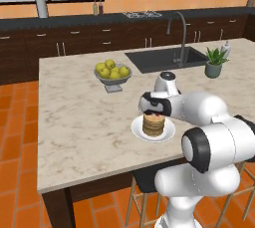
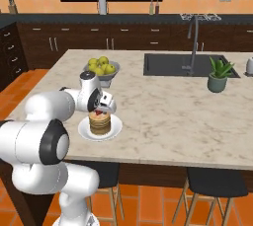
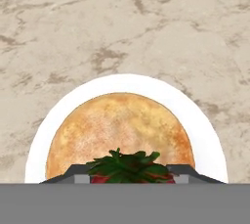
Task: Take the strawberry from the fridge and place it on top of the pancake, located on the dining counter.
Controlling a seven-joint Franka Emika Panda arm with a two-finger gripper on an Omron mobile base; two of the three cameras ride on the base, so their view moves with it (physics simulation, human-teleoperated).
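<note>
Closed fingers grip the strawberry just above the pancake on its plate.

Bare dining counter all round the pancake; fruit bowl well behind

The supporting surface is a large island dining counter with a pale beige speckled stone top and a dark wood base. All positions below are given relative to the small round white plate, which rests directly on the stone near the counter's front edge and carries the tan-brown pancake stack. Behind the plate and to its left stands a grey footed bowl of yellow-green fruit. Further behind the plate, to its right, a dark rectangular sink is inset in the top, with a curved grey tap. A small green potted plant stands well right of the plate, beside the sink.
</note>
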